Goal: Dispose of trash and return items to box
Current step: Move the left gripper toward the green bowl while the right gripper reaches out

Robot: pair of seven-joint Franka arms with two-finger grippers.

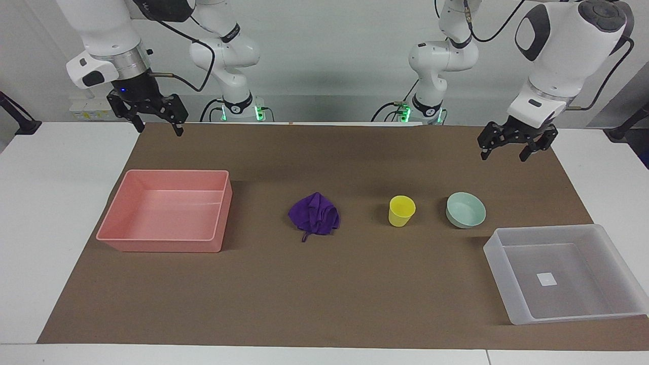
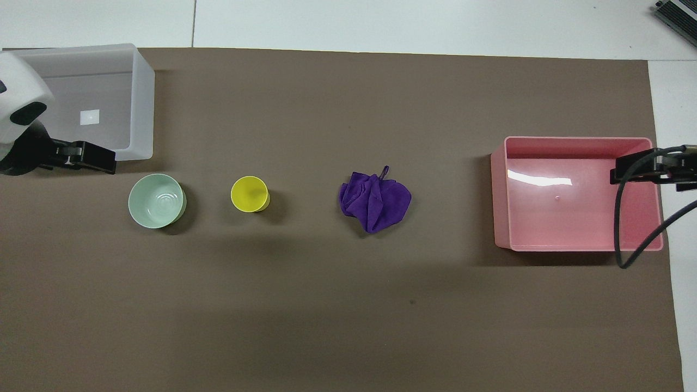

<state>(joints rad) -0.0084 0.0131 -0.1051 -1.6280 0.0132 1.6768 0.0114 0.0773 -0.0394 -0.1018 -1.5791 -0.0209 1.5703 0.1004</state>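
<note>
The purple rag [image 1: 314, 214] [image 2: 374, 200] lies crumpled in the middle of the brown mat, its string trailing out. The yellow cup [image 1: 401, 210] [image 2: 250, 194] stands upright beside it toward the left arm's end. The mint-green bowl [image 1: 465, 209] [image 2: 157, 200] sits beside the cup, further toward that end. The clear box [image 1: 512, 284] [image 2: 142, 103] is empty at the left arm's end, farther from the robots than the bowl. My left gripper [image 1: 504, 153] [image 2: 92, 158] hangs open and empty, up in the air over the mat at its own end. My right gripper [image 1: 157, 126] [image 2: 642, 166] hangs open and empty, high over the right arm's end.
An empty pink tray [image 1: 167, 246] [image 2: 503, 196] stands on the mat at the right arm's end. The brown mat [image 1: 324, 304] covers most of the white table. Cables hang from both arms.
</note>
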